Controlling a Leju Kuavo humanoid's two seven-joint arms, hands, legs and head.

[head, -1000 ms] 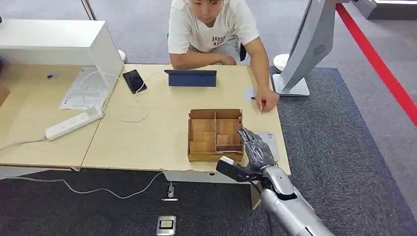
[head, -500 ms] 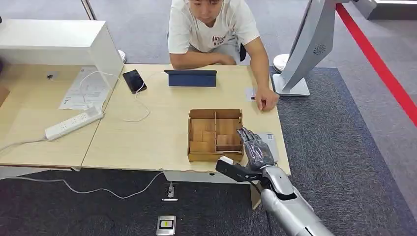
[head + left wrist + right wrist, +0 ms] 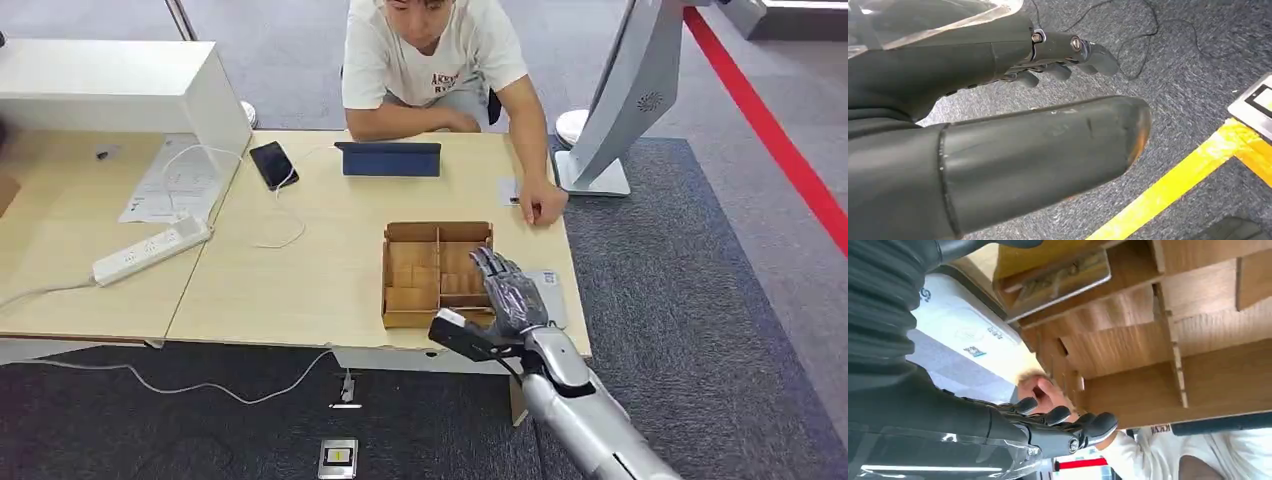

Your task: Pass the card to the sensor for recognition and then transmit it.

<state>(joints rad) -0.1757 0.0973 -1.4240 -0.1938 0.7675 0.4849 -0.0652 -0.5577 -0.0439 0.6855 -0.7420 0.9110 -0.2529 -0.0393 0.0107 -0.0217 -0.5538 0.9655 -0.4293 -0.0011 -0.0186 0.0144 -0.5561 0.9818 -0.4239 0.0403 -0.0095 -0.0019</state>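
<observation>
My right hand (image 3: pixel 507 300) hovers over the near right corner of the wooden divided box (image 3: pixel 420 265), fingers spread and holding nothing. In the right wrist view a card (image 3: pixel 1058 276) leans inside one compartment of the box (image 3: pixel 1158 365), close to my thumb and apart from my fingers (image 3: pixel 1068 422). The white sensor pad (image 3: pixel 551 288) lies on the table just right of the box, partly hidden by my hand; it is also visible as the pad (image 3: pixel 960 337). My left hand (image 3: pixel 1013 115) hangs over the carpet, fingers loosely apart and empty.
A person sits at the far side of the table, one hand (image 3: pixel 540 205) resting by a small card (image 3: pixel 508 190). A dark tablet (image 3: pixel 388 158), a phone (image 3: pixel 272 163), a power strip (image 3: pixel 150 250) and cables lie on the table (image 3: pixel 300 280). A grey stand (image 3: pixel 620 110) rises at the right.
My right hand has moved left and forward, from beside the box's right edge to above its near right corner. The person has not moved.
</observation>
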